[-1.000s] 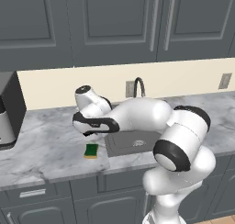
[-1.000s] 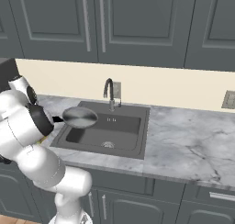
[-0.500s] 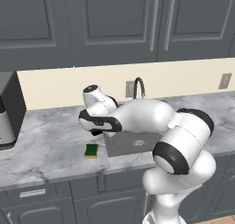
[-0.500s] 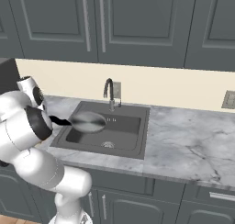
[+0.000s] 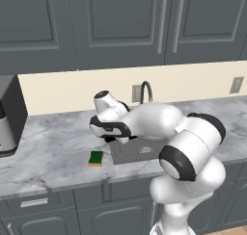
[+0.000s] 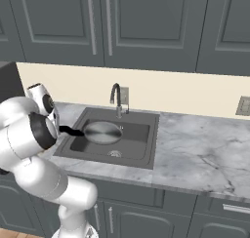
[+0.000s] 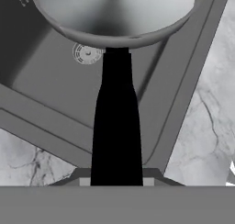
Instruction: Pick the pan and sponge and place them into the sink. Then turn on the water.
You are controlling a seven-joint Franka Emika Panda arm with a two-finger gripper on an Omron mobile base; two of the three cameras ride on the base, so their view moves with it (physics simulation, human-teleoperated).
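Observation:
The silver pan (image 6: 102,132) hangs level over the left half of the dark sink (image 6: 150,134), a little above its floor. My gripper (image 7: 116,178) is shut on the pan's black handle (image 7: 116,122), which points back toward the counter on the left. In the hand view the pan (image 7: 114,12) sits above the round drain (image 7: 87,53). The green and yellow sponge (image 5: 96,158) lies flat on the marble counter just left of the sink (image 5: 129,153), below my hand (image 5: 112,133). No water is in view at the faucet (image 6: 116,93).
A dark coffee machine (image 5: 7,118) stands at the far left of the counter. Wall outlets (image 6: 242,105) sit on the cream backsplash. Marble counter (image 6: 205,154) stretches to the right of the sink. Grey cabinets hang overhead.
The arm has carried the pan rightward, from above the sink's left rim to over the basin, and slightly lower. The sponge has not moved.

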